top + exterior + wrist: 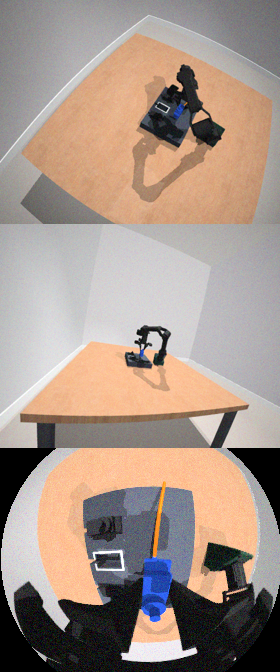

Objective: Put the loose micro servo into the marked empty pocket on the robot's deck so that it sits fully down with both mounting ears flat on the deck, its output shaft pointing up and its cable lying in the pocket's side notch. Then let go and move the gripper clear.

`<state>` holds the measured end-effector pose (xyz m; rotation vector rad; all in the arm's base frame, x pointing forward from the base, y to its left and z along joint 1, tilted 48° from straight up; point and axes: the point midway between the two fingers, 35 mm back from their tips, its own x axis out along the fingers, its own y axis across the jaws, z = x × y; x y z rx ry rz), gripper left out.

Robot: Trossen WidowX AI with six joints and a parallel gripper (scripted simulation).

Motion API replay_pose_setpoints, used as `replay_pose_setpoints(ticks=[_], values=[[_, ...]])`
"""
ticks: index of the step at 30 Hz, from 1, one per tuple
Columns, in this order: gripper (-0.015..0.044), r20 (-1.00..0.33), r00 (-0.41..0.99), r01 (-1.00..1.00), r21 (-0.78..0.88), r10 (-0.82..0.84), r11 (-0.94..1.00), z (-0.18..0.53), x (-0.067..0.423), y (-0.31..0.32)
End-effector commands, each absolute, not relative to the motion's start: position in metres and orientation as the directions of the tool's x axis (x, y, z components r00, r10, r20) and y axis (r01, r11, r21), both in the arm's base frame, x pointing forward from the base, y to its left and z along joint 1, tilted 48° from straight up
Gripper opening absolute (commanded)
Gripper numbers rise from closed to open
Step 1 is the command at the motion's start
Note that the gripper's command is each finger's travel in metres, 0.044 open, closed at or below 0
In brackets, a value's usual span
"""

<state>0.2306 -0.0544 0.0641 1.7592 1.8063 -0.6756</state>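
My gripper (155, 581) (178, 111) (141, 353) is shut on the blue micro servo (156, 584) (178, 111) (141, 353) and holds it in the air above the dark grey deck (185, 120) (131, 362) (180, 526). The servo's orange cable (159, 523) (184, 103) trails away from it over the deck. The empty pocket, marked with a white outline (163, 107) (108, 561), lies to the left of the servo in the top view and in the wrist view. The servo is not over the pocket.
Dark blocks (164, 125) (171, 92) (106, 529) stand on the deck on both sides of the pocket. The arm's base (207, 131) (159, 359) (228, 560) stands right beside the deck on the wooden table (83, 139) (111, 391).
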Motion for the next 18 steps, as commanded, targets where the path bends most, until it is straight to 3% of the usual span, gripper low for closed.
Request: replay_pose_setpoints(ticks=[1, 18], values=[[0.0000, -0.679, -0.015, 0.980, 0.136, 0.734, 0.146, 0.0640, 0.2315, -0.0557], [0.0000, -0.679, -0.015, 0.704, 0.514, 0.734, 0.490, 0.0641, 0.2315, -0.0557]])
